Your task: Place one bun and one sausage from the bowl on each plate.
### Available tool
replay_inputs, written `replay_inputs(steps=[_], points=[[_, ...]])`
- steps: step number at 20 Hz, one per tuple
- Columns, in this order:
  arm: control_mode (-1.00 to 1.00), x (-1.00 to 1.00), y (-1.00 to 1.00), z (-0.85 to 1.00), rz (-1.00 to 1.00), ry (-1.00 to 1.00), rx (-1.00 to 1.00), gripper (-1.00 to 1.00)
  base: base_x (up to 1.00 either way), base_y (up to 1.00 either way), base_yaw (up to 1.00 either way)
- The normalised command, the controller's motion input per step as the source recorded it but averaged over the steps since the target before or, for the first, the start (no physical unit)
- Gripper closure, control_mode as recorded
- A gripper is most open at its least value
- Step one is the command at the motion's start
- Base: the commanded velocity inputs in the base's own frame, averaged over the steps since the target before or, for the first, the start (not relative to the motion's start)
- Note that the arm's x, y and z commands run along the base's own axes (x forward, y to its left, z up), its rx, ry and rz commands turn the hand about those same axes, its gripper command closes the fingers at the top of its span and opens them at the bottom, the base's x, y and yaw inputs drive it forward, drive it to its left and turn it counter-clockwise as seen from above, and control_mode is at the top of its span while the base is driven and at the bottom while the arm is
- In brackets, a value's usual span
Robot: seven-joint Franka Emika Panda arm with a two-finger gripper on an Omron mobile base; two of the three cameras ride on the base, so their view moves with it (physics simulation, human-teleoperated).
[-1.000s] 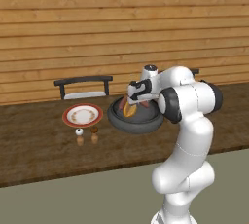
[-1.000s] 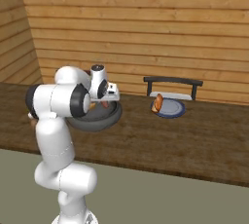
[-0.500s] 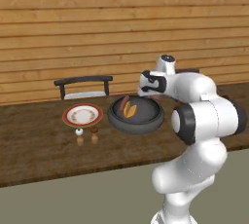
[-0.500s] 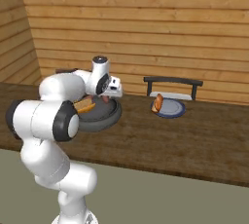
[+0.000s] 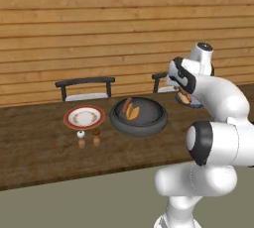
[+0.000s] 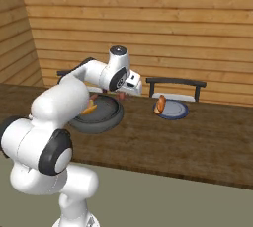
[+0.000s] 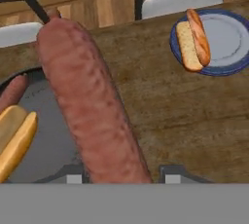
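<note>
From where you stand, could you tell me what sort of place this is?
Probably a simulated dining area: a long wooden table with chairs behind it against a wood-plank wall, set with a blue plate, a red-rimmed plate and a dark bowl.

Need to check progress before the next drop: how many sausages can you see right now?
2. One sausage is held in the gripper and one lies in the bowl beside a bun. The arm may hide others.

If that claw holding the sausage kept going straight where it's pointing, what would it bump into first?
Probably the wooden table between the bowl and the blue plate, with the sausage in the gripper touching first; depth is hard to judge.
</note>
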Motion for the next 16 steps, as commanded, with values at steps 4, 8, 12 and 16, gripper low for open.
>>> replay_inputs(steps=[4,8,12,16], points=[[-1.00,-0.22,-0.89,0.17,-0.34,0.00,0.02,1.00,0.00,0.00,0.00],[-1.00,-0.02,-0.86,0.00,-0.35,-0.01,0.00,1.00,0.00,0.00,0.00],[-1.00,0.00,-0.83,0.00,-0.26,-0.01,0.00,1.00,0.00,0.00,0.00],[-1.00,0.00,-0.70,0.00,-0.18,-0.04,0.00,1.00,0.00,0.00,0.00]])
